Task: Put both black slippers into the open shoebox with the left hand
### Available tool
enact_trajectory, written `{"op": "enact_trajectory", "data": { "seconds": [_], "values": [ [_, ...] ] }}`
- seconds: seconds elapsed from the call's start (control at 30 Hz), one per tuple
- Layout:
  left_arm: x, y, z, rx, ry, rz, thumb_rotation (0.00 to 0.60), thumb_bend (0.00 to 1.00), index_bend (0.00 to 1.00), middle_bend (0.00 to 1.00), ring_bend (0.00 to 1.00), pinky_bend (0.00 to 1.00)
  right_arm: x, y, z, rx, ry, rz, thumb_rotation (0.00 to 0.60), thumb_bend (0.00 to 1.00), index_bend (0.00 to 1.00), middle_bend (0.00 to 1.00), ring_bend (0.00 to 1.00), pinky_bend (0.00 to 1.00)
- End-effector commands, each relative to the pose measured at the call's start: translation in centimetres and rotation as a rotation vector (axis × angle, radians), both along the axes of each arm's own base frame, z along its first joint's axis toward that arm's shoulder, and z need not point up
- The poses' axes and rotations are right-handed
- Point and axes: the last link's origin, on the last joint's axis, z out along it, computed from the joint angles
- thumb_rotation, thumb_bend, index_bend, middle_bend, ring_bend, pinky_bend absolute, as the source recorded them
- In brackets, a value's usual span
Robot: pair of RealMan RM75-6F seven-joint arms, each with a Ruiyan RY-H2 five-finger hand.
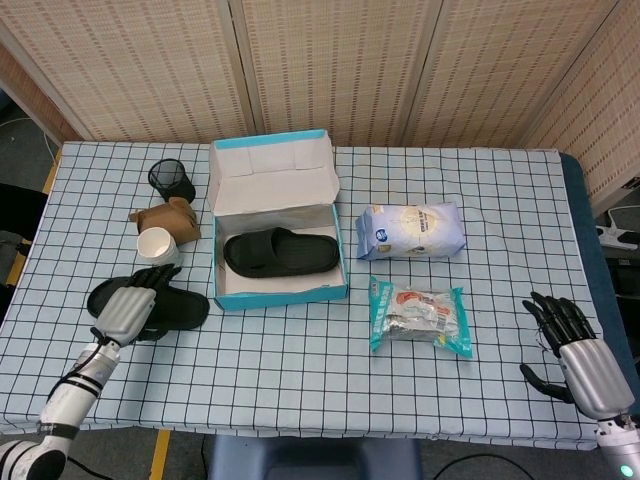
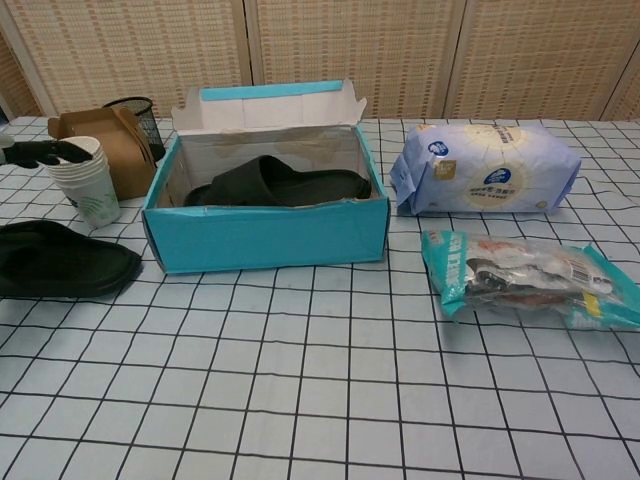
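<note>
No legible labels. Left hand (image 1: pixel 127 308) spread, empty, over the loose black rubber slipper (image 1: pixel 172 308) left of the teal cardboard shoebox (image 1: pixel 280 285).

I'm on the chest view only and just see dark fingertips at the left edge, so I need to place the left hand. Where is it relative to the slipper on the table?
Observer: In the head view the left hand lies over the left end of the loose slipper, fingers apart, gripping nothing.
Operator: And the right hand? I see none of it.
Observer: The right hand is empty, fingers spread, by the table's front right corner, far from the shoebox.
</note>
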Motion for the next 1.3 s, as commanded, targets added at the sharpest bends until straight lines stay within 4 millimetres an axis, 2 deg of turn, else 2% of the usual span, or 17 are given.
{"op": "enact_trajectory", "data": {
  "seconds": [0.03,0.4,0.8,1.13,1.3],
  "values": [
    [-2.0,-0.4,0.0,-0.02,0.063,0.049,0.6,0.34,0.0,0.0,0.0,0.05,0.0,0.0,0.1,0.002,0.001,0.0,0.6,0.18,0.0,0.0,0.0,0.0],
    [-4.8,0.1,-0.8,-0.039,0.177,0.117,0.6,0.34,0.0,0.0,0.0,0.04,0.0,0.1,0.1,-0.005,0.009,-0.005,0.6,0.18,0.0,0.0,0.0,0.0],
    [-7.8,1.3,-2.5,-0.043,0.191,0.177,0.6,0.34,0.0,0.0,0.0,0.04,-0.1,0.1,-0.1,0.003,0.025,-0.017,0.6,0.18,0.0,0.0,0.0,0.0],
    [-8.8,2.3,-3.6,0.035,0.165,0.165,0.6,0.35,0.0,0.0,0.0,0.05,-0.2,-0.1,-0.3,0.014,0.035,-0.029,0.6,0.18,0.0,0.0,0.0,0.0],
    [-9.0,2.3,-3.9,0.035,0.155,0.169,0.6,0.34,0.0,0.02,0.02,0.11,-0.2,-0.1,-0.3,0.011,0.036,-0.03,0.6,0.18,0.0,0.0,0.0,0.0]
  ]
}}
